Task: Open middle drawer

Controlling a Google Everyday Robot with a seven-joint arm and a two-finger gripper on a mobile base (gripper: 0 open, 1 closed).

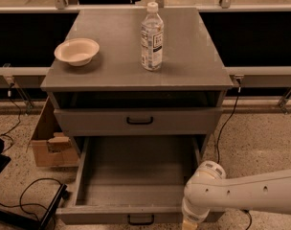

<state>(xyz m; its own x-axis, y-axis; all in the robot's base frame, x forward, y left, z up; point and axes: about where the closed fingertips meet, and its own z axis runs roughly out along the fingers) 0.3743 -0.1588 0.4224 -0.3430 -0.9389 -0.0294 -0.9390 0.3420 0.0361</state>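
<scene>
The grey metal cabinet [136, 75] stands in the middle of the camera view. Its middle drawer [136, 176] is pulled far out toward me, showing a plain grey, empty inside. Its front panel lies along the bottom edge of the view, with the small black handle [140, 219] at its centre. The uppermost drawer [136, 121] sits above it, with its own black handle. My white arm [251, 193] comes in from the right. My gripper [189, 223] points down at the right end of the open drawer's front, mostly cut off by the bottom edge.
A clear water bottle [151, 37] and a pale bowl [77, 51] stand on the cabinet top. A cardboard box [50, 145] sits on the floor at the left. Black cables [26, 195] run over the speckled floor at left. A rail runs behind.
</scene>
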